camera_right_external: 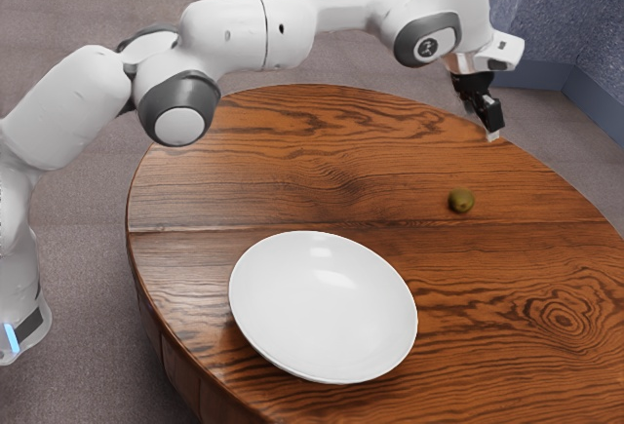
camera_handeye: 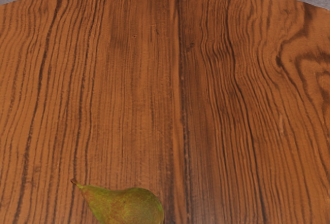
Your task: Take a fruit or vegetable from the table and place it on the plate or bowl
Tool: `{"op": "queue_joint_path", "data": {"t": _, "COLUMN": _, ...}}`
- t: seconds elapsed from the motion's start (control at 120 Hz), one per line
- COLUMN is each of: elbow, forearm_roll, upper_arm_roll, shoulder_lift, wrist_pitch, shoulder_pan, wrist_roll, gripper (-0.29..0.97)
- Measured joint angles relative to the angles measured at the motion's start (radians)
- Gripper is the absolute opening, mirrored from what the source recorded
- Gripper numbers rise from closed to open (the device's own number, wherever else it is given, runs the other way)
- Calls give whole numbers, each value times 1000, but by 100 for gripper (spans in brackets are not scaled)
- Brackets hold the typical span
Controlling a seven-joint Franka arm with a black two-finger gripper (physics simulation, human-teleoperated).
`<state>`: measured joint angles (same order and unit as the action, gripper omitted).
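Green-brown pear (camera_right_external: 461, 201) lies on the table (camera_right_external: 292, 161), well apart from the white plate (camera_right_external: 322, 307); fingers (camera_right_external: 490, 117) hang above it, apart or together I cannot tell | wrist: pear (camera_handeye: 124, 206) off-centre under hand | risk: tapered fruit could roll away if pinched off-centre

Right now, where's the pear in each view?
Exterior view: pear on the table, toward the exterior view's right, behind the plate, lower than the gripper.
Wrist view: pear lying on the table, far from its curved rim.
Shared landmark: the table's striped wood grain and curved rim.
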<state>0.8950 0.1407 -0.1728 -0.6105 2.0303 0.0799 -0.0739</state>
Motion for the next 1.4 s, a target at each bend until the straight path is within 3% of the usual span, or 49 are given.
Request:
{"op": "queue_joint_path", "data": {"t": 0.258, "elbow": -83, "forearm_roll": 39, "upper_arm_roll": 102, "shoulder_lift": -94, "wrist_pitch": 194, "shoulder_pan": -44, "wrist_roll": 111, "gripper": 68}}
{"op": "queue_joint_path", "data": {"t": 0.45, "elbow": -74, "forearm_roll": 40, "upper_arm_roll": 127, "shoulder_lift": -111, "wrist_pitch": 183, "shoulder_pan": -59, "wrist_roll": 109, "gripper": 68}}
{"op": "queue_joint_path", "data": {"t": 0.833, "elbow": -68, "forearm_roll": 40, "upper_arm_roll": 144, "shoulder_lift": -167, "wrist_pitch": 38, "shoulder_pan": -42, "wrist_roll": -377, "gripper": 68}}
{"op": "queue_joint_path", "data": {"t": 1.1, "elbow": -68, "forearm_roll": 27, "upper_arm_roll": 136, "shoulder_lift": -190, "wrist_pitch": 10, "shoulder_pan": -56, "wrist_roll": -682, "gripper": 68}}
{"op": "queue_joint_path", "data": {"t": 1.4, "elbow": -70, "forearm_roll": -2, "upper_arm_roll": 139, "shoulder_lift": -231, "wrist_pitch": 36, "shoulder_pan": -95, "wrist_roll": -905, "gripper": 68}}
